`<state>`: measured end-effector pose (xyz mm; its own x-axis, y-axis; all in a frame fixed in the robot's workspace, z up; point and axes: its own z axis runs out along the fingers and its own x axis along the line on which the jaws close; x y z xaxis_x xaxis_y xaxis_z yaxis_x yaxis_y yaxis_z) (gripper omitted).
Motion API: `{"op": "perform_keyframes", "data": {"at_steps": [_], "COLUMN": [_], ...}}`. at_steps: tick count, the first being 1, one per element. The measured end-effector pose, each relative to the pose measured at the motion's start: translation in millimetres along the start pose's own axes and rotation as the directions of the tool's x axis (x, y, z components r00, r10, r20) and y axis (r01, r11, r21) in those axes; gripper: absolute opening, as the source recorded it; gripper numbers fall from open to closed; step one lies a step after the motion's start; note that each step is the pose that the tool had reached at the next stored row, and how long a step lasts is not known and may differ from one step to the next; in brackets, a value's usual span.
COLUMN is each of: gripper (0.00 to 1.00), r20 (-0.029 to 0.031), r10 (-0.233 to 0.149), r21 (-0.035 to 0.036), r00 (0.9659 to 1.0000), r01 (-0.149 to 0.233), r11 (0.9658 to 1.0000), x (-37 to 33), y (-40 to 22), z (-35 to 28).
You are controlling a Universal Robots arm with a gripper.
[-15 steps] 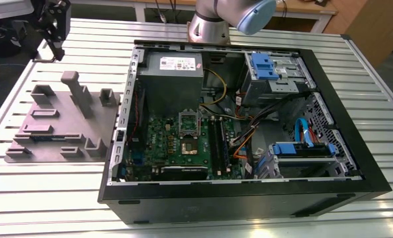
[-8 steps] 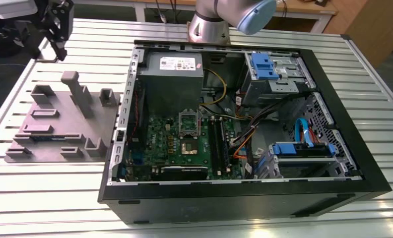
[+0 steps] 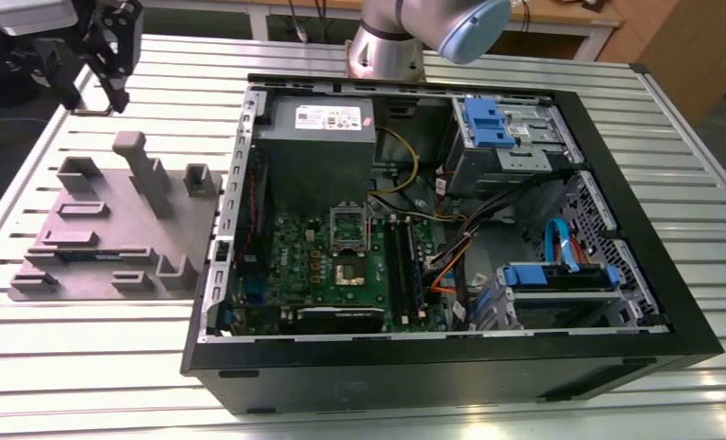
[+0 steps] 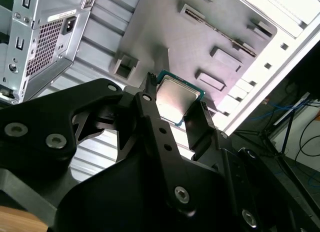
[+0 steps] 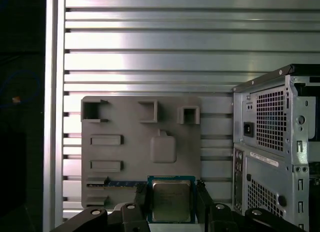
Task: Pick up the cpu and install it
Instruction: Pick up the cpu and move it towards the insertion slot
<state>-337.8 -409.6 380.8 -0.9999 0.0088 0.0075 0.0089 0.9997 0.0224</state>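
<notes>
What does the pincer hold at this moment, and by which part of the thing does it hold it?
The pincer holds the cpu by two opposite side edges, one finger on each; its silvery top is uncovered.

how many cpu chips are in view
1: the cpu, clamped in the gripper in both wrist views, near the grey fixture. Others may be hidden in the case.

White label (image 3: 324, 116) on power supply (image 3: 318, 151), print too small to read, faint marks on cpu (image 5: 171, 201) top, illegible
</notes>
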Motion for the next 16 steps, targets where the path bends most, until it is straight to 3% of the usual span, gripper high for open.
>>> {"op": "perform_keyframes", "data": {"at_steps": [16], "gripper": [0.47], "r20": [0.0], "r10": [0.0], "r21": [0.0], "r00": [1.0], "r01": [0.0], "r11": [1.0], "x": [-9.8], "y": [0.1], "z": [-0.1]}}
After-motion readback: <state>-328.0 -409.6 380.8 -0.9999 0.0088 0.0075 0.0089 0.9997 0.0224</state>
